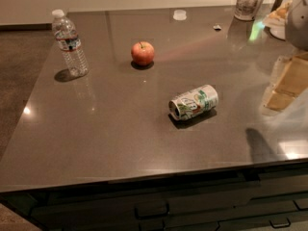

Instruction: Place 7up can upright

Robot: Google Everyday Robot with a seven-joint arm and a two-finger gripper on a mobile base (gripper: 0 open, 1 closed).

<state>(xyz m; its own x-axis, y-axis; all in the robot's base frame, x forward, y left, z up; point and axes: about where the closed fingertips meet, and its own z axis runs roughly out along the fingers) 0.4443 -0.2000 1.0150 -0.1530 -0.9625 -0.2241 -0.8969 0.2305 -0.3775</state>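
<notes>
The 7up can point(193, 102) lies on its side near the middle of the dark countertop point(110, 134). Its body is white-silver with green and red markings, and its silver top faces the front left. My gripper point(288, 83) shows as tan fingers at the right edge of the view, above the counter. It is well to the right of the can and apart from it. Its grey arm point(299, 20) rises above it at the top right. Nothing is seen in the gripper.
A clear water bottle point(70, 43) stands at the back left. A red apple point(142, 53) sits behind the can. A white cap point(179, 15), a jar point(249, 1) and a white tub are at the back. Drawers point(159, 208) run below the front edge.
</notes>
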